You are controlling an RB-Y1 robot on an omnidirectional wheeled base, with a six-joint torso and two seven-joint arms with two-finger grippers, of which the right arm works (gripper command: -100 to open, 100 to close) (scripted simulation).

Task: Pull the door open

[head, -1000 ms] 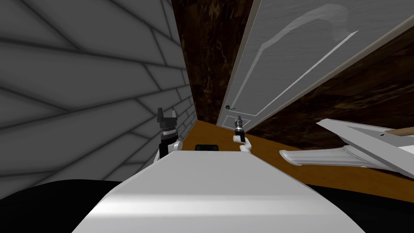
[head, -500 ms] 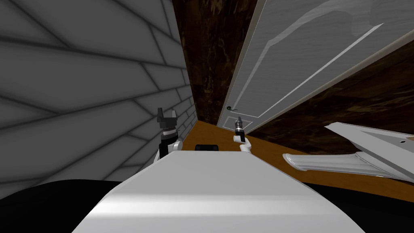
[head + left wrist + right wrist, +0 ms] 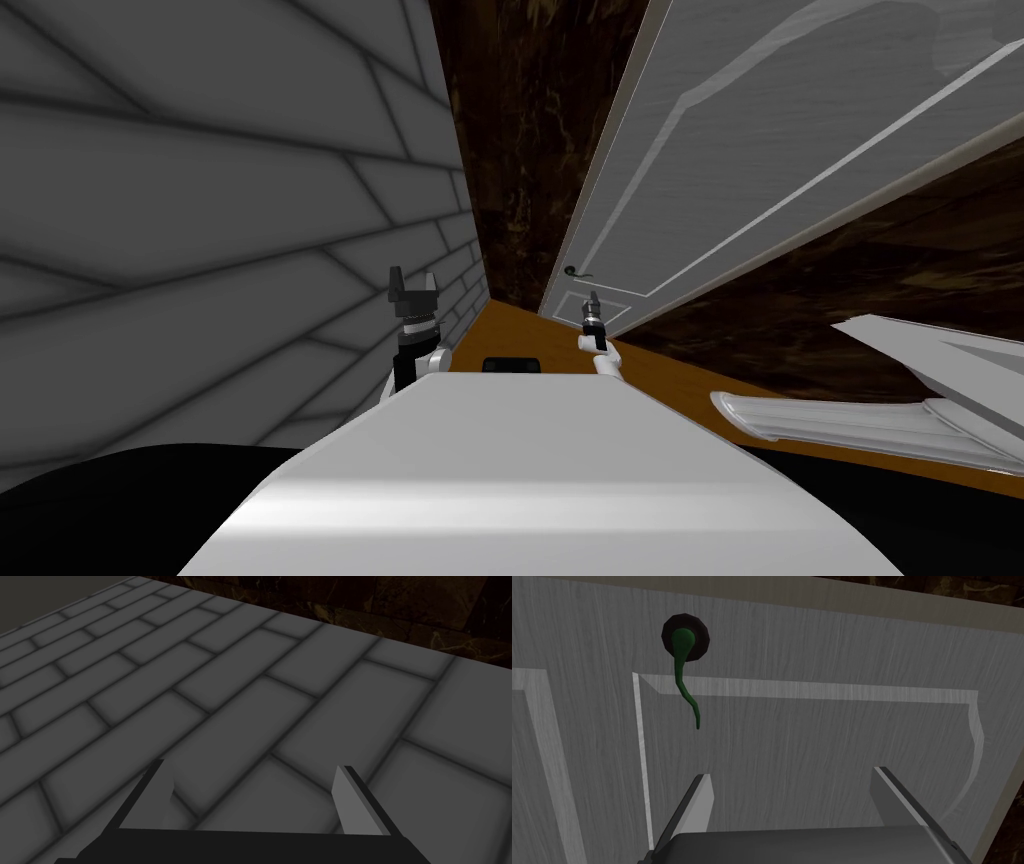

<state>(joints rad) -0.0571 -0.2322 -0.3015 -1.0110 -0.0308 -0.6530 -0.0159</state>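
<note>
door (image 3: 822, 731): grey, fine wood-grain streaks, matt
handle (image 3: 680, 658): green, smooth
handle plate (image 3: 701, 637): black, matt
tiled wall (image 3: 200, 200): grey, flat, matt
dark wall (image 3: 515, 140): brown, blotchy like stone
floor (image 3: 520, 335): orange-brown, smooth, plain

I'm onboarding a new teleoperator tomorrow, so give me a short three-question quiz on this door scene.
1. True or false: the right gripper grips the green curved lever handle on the grey panelled door.
2. The left gripper faces: A) a grey brick wall, B) a window, C) a shelf.
3. Fill in: both grippers' fingers stand ____.
Key: 1 false; 2 A; 3 open.
</note>
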